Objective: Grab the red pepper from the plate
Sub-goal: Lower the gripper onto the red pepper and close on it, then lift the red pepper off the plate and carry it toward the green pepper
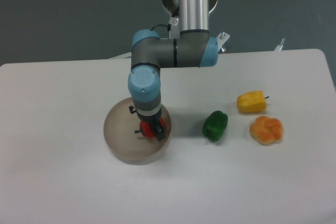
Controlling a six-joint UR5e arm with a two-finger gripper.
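The tool [153, 131] reaches down into the plate [119, 129], its fingers either side of the red pepper [149, 129] near the right rim; whether they grip it I cannot tell. On the bare white worktop [63, 192] to the right, well apart, lie a green pepper [215, 125], a yellow pepper [251, 102] and an orange pepper [266, 130].

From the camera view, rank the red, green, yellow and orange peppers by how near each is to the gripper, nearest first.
1. red pepper, at the gripper, on the plate.
2. green pepper, right of the plate.
3. yellow pepper and orange pepper, far right: too close to call.
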